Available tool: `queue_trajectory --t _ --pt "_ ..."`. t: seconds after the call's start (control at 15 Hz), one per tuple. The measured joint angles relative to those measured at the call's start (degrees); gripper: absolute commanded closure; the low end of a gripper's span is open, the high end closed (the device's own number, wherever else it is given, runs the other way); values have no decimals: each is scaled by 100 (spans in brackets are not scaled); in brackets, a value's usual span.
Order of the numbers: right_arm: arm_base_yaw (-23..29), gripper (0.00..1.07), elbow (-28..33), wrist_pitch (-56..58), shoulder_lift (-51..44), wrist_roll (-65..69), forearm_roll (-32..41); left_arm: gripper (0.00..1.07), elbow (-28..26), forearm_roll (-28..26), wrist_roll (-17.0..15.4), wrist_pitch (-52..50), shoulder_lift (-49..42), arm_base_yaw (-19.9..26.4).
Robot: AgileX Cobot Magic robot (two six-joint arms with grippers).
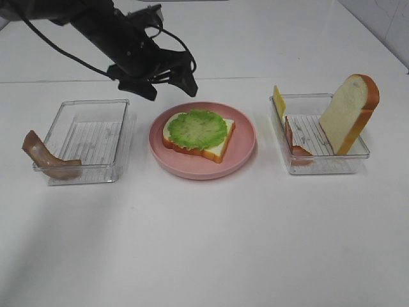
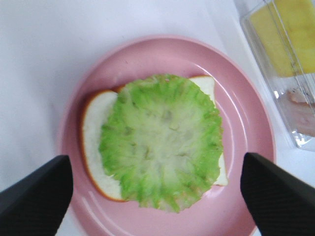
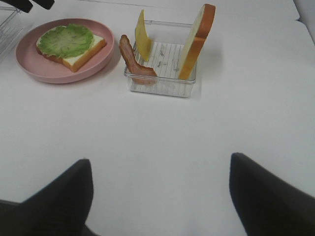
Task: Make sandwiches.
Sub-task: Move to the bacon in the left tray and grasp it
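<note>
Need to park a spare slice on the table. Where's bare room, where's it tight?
Widest bare table is the whole front strip, before both trays and the pink plate. The left tray floor is mostly bare, a brown strip draped on its corner. Tight: gaps beside the plate; the right tray, holding cheese, bacon and a leaning bread slice.

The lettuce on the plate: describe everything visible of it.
The lettuce is one round leaf, bright green with a paler centre and a frilly, ridged edge; it looks like soft toy plastic. It lies flat on a bread slice, covering most of it and overhanging the crust on one side. The bread rests on a pink plate. Nothing lies on top of the leaf; the left gripper hovers above it, open, not touching.
</note>
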Motion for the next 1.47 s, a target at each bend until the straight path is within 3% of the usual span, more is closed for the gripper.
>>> queue_trajectory --t 0.2,0.73,0.8,0.93,1.0,1.13,1.47 --pt "0 34 0 0 0 0 0 19 0 510 -178 407 -653 281" --pt "0 34 0 0 0 0 0 19 0 1031 -751 2160 -2275 1335" --pt "0 34 0 0 0 0 0 19 0 1421 -968 2292 -2515 1490" --pt "0 34 0 0 0 0 0 19 0 1541 -1020 2298 -2550 1501" --pt "0 34 0 0 0 0 0 19 74 1868 -1203 2303 -2710 1518" --pt "0 34 0 0 0 0 0 19 493 2103 -1272 2303 -3002 1518" --pt "0 34 0 0 0 0 0 19 2412 2229 -1324 2326 -3885 1518"
